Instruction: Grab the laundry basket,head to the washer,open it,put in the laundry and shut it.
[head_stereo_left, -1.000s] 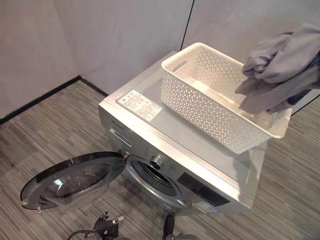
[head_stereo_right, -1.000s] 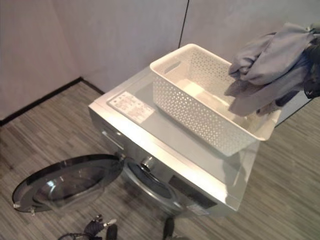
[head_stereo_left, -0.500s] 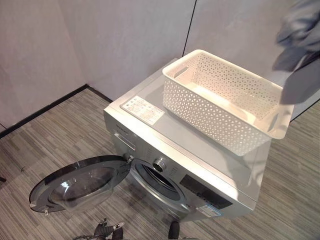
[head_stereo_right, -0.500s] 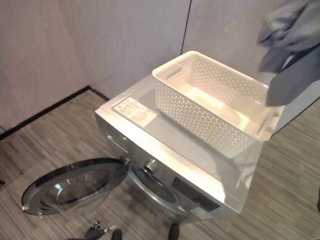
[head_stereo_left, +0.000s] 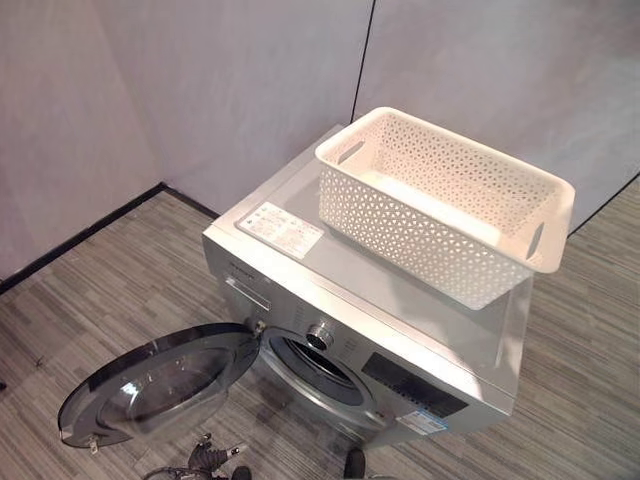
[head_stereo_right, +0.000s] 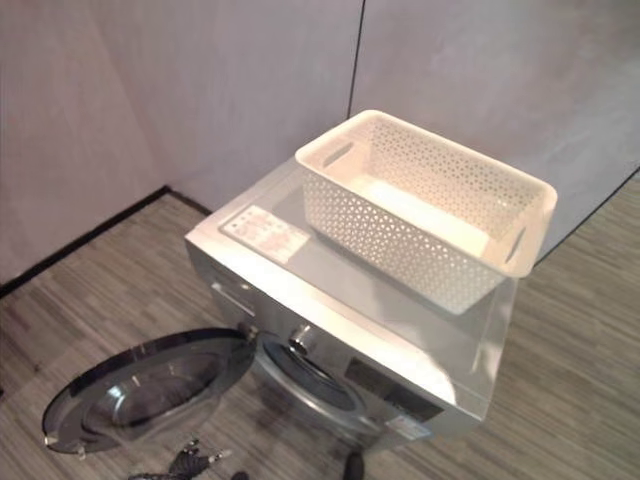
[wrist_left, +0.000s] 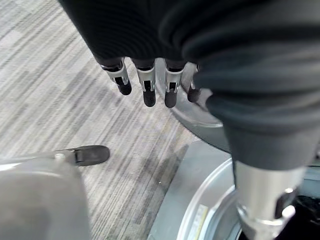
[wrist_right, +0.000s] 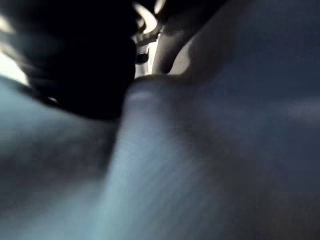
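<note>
The white perforated laundry basket (head_stereo_left: 400, 225) stands on top of the silver washer (head_stereo_left: 300, 285) with nothing inside. The washer's round glass door (head_stereo_left: 160, 385) hangs wide open toward the floor at the left, and the drum opening (head_stereo_left: 320, 368) is uncovered. In the right wrist view, grey laundry (wrist_right: 210, 150) lies bunched close against my right hand (wrist_right: 75, 60), which is shut on it. My left hand (wrist_left: 147, 87) hangs low with straight fingers above the open door's rim (wrist_left: 200, 112), holding nothing.
Grey walls with a dark vertical seam (head_stereo_left: 362, 60) stand right behind the washer. Striped wood-look floor (head_stereo_left: 90, 290) spreads to the left and in front of the door, and more floor (head_stereo_left: 590, 320) lies to the right of the washer.
The grey laundry in my right hand rose from over the basket's right end and left the eye views at the upper right. The camera shifted a little.
</note>
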